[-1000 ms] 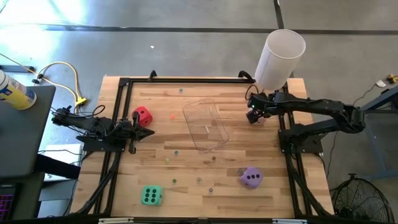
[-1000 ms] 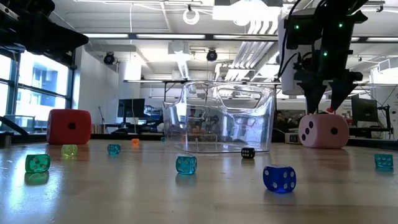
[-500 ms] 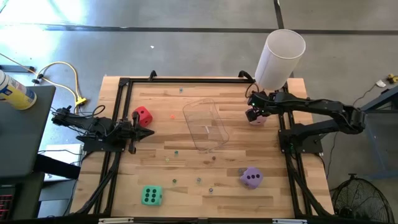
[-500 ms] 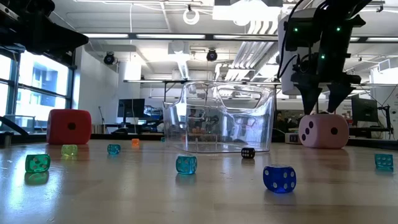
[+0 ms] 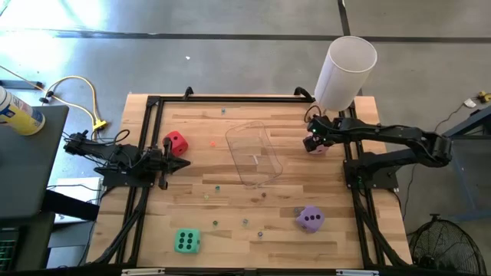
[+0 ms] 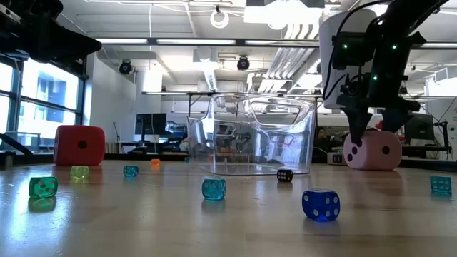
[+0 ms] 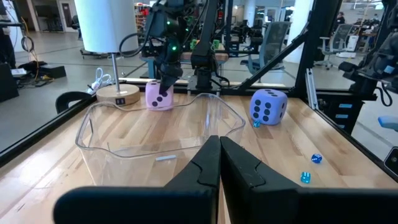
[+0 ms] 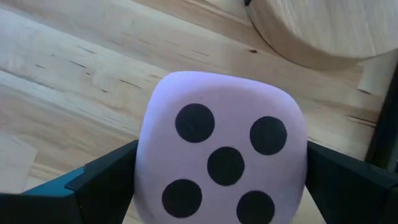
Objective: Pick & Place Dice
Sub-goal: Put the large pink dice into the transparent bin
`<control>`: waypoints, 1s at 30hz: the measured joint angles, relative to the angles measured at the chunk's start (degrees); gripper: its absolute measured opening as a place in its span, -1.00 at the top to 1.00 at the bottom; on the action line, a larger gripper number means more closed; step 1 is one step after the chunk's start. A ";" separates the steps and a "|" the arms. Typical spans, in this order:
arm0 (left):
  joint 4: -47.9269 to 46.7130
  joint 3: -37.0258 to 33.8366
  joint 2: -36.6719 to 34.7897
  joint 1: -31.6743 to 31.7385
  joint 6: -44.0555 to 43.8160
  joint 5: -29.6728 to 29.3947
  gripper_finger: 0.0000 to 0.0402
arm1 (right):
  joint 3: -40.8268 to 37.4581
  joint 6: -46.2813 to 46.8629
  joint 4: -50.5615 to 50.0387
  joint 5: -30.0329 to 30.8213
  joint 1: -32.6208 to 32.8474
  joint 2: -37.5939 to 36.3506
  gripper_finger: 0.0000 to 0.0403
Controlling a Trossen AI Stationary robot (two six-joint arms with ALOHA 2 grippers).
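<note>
High view: the left gripper (image 5: 182, 163) rests with fingers pressed together, the red die (image 5: 176, 142) just beside it and the clear bin (image 5: 253, 153) beyond its tips. The right gripper (image 5: 312, 142) stands spread over the pink die (image 6: 371, 150), one finger (image 8: 102, 180) on each side

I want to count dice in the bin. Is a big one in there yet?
No. The bin holds no big die: red, green, purple and pink sit outside on the table.
</note>
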 joint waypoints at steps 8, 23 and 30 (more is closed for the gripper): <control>0.00 0.00 0.00 -0.01 0.02 0.00 1.00 | -1.58 -4.91 4.44 -1.78 0.01 0.11 -0.99; 0.00 0.00 0.00 0.00 0.00 0.01 1.00 | -1.72 -12.53 21.23 -21.18 0.09 -0.04 -0.99; 0.00 0.00 -0.01 -0.01 0.00 0.00 1.00 | -1.70 -15.05 23.49 -25.83 0.09 -7.66 -0.99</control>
